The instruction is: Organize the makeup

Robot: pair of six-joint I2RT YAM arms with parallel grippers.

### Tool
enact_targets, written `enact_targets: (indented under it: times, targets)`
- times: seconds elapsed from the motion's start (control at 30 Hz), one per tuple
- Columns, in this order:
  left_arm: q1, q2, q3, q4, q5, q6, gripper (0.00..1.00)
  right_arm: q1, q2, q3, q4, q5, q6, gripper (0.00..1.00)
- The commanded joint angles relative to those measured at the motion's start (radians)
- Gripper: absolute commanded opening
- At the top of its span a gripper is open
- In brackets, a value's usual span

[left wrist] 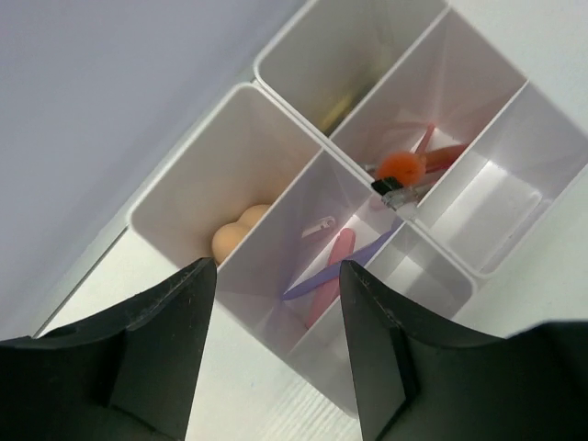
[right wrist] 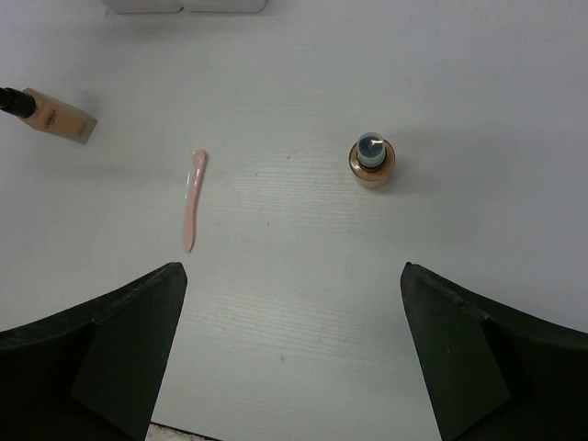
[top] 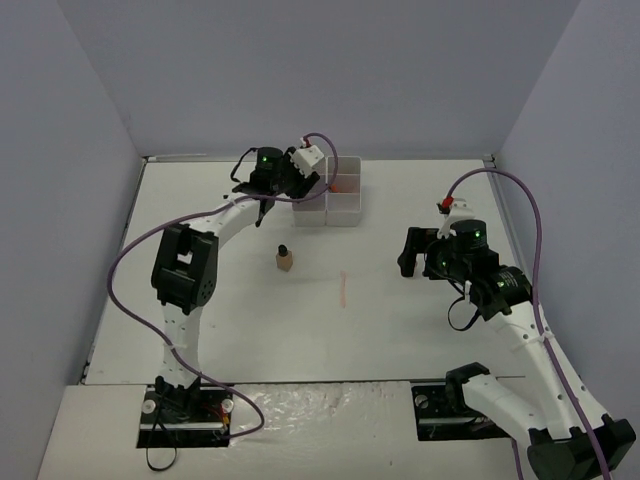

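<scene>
The right arm (top: 500, 290) holds its jaws wide and empty. The pink stick (right wrist: 192, 197) lies on the surface (right wrist: 294, 83) ahead of them, left of centre, long axis pointing nearly away; this arm is nearer. The left arm (top: 225, 218) has its jaws partly apart, empty, over the white box (left wrist: 202, 175).

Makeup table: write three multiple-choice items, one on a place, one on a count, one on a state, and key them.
1. The sponges lie: A in the box; B beside the box; C under an arm.
2. Loose items on the table in the right wrist view: A one; B three; C five.
3. The right gripper is: A open and empty; B shut on a sponge; C shut on a cap.
Key: 1 A, they sit in a compartment; 2 B, bottle, stick, round bottle; 3 A, jaws wide apart, nothing between.
</scene>
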Motion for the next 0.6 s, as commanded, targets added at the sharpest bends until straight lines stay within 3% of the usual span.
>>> enact_targets:
  times: [0.0, 0.07, 0.13, 0.37, 0.57]
  targets:
    - [-0.082, -0.262, 0.009, 0.002, -0.227, -0.270, 0.57, -0.005, -0.007, 0.008, 0.043, 0.016, 0.004, 1.00]
    - [-0.142, -0.327, -0.020, -0.079, -0.358, -0.375, 0.69, -0.005, -0.005, 0.016, 0.043, 0.014, 0.001, 1.00]
    - [-0.177, -0.365, -0.028, -0.194, -0.419, -0.491, 0.74, -0.005, -0.008, 0.020, 0.044, 0.014, 0.000, 1.00]
    - [-0.383, -0.419, -0.135, -0.456, -0.625, -0.927, 0.76, -0.005, -0.023, 0.022, 0.051, 0.016, -0.001, 1.00]
    - [-0.437, -0.328, -0.131, -0.596, -0.595, -1.129, 0.76, -0.005, -0.051, 0.013, 0.050, 0.010, -0.001, 1.00]
